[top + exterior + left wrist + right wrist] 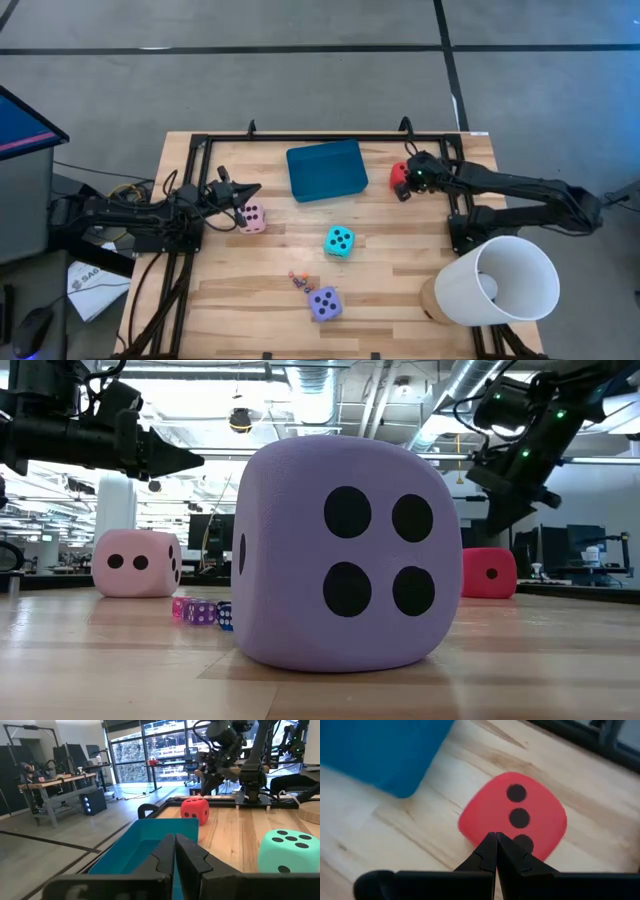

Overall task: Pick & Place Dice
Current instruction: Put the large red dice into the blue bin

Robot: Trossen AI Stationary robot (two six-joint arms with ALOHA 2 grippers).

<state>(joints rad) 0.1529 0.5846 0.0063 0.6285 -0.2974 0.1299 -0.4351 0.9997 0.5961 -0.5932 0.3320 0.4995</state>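
Dice all sit loose on the wooden table [400,290]: soft red cube [399,175] under the right gripper [404,188], fingers pressed together, holding nothing; pink cube [252,217] beside the closed left gripper [250,190]; turquoise [339,241] and purple [324,303] mid-table.

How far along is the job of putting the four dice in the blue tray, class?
Nothing looks done: the blue tray holds no dice. In hand: the right tool, shut, hovers over the red die without gripping it; the left tool, also shut, sits above the pink die. Left: all four, including the turquoise die and purple die.
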